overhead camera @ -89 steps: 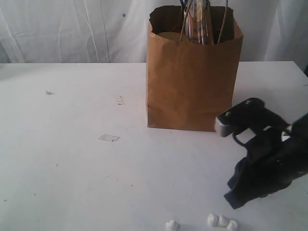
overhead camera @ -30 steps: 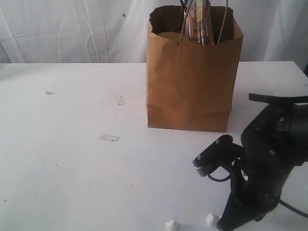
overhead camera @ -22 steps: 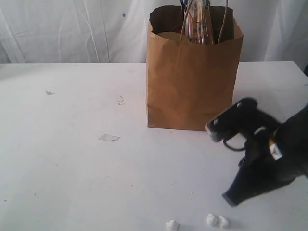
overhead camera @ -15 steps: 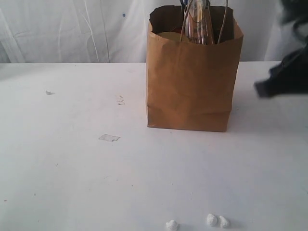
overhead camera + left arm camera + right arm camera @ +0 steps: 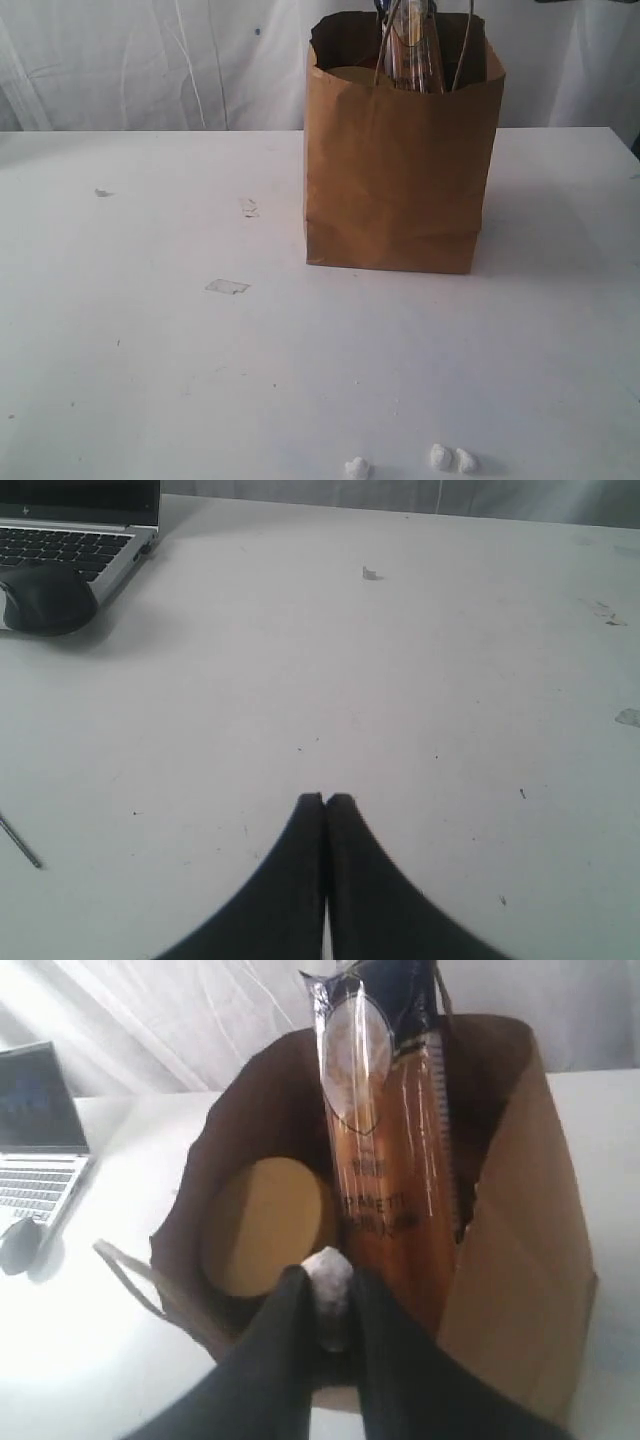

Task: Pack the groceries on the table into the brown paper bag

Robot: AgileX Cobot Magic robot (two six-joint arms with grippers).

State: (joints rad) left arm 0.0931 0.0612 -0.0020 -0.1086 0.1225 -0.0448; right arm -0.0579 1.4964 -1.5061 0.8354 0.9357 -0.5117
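In the exterior view the brown paper bag (image 5: 400,180) is standing on the white table (image 5: 150,350), right of centre in the upper half of the frame, with a spaghetti packet (image 5: 412,50) poking out of its top. The right gripper (image 5: 330,1282) is pinching a small white lump (image 5: 328,1263) over the bag's mouth, where a gold jar lid (image 5: 265,1222) is showing. The left gripper (image 5: 326,800), its fingers pressed together, is hanging over bare table. More white lumps (image 5: 441,457) are lying along the bottom edge.

Three white foam lumps (image 5: 441,457), a flat paper scrap (image 5: 227,287), laptop (image 5: 75,540) beside mouse (image 5: 45,598).
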